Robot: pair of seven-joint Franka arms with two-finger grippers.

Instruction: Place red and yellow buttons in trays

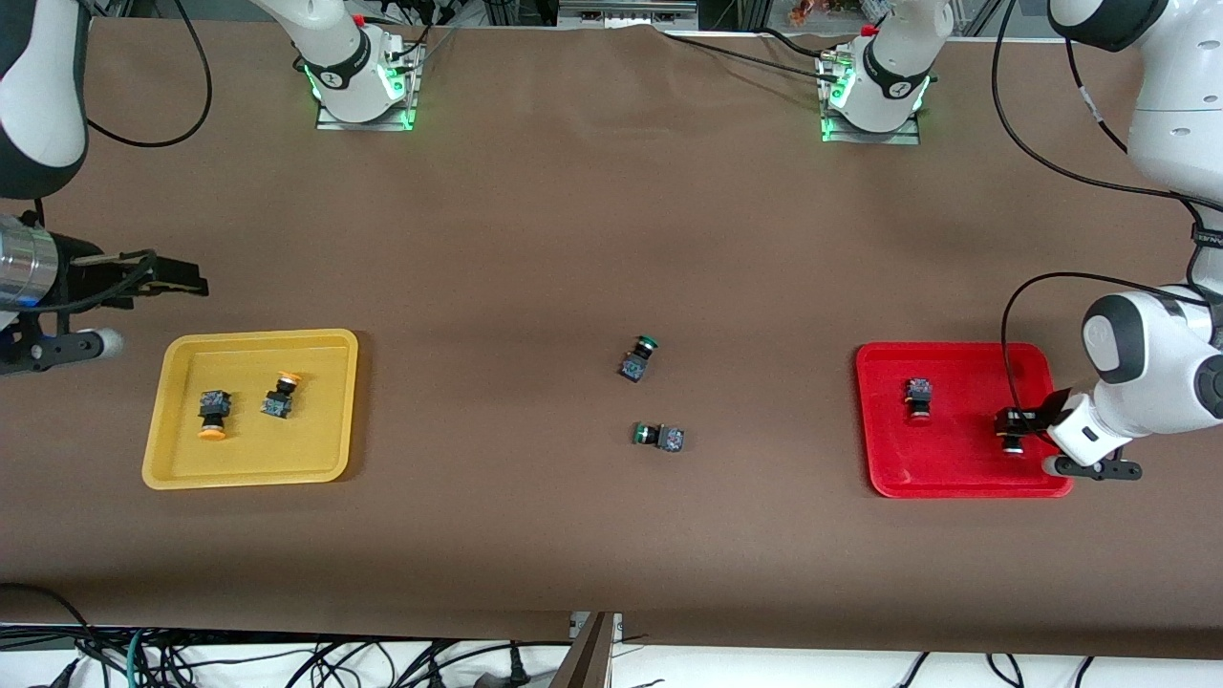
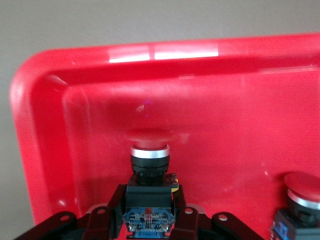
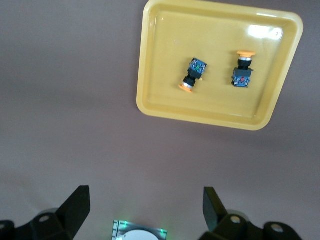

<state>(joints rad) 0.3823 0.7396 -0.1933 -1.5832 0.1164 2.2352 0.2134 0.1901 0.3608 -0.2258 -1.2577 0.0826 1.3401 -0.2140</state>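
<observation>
The red tray (image 1: 955,478) lies toward the left arm's end of the table. One red button (image 1: 918,397) lies in it. My left gripper (image 1: 1011,432) is low over the tray's outer end, shut on the dark body of a second red button (image 2: 149,150); its fingers (image 2: 112,205) flank the body. The other red button (image 2: 300,192) lies beside it. The yellow tray (image 1: 248,473) lies toward the right arm's end and holds two yellow buttons (image 1: 212,413) (image 1: 281,394). My right gripper (image 1: 182,279) is open and empty, up over the table beside that tray.
Two green-capped switches (image 1: 637,357) (image 1: 659,437) lie on the brown table mid-way between the trays. The right wrist view shows the yellow tray (image 3: 160,105) with both yellow buttons (image 3: 194,74) (image 3: 243,68). Cables hang at the table's front edge.
</observation>
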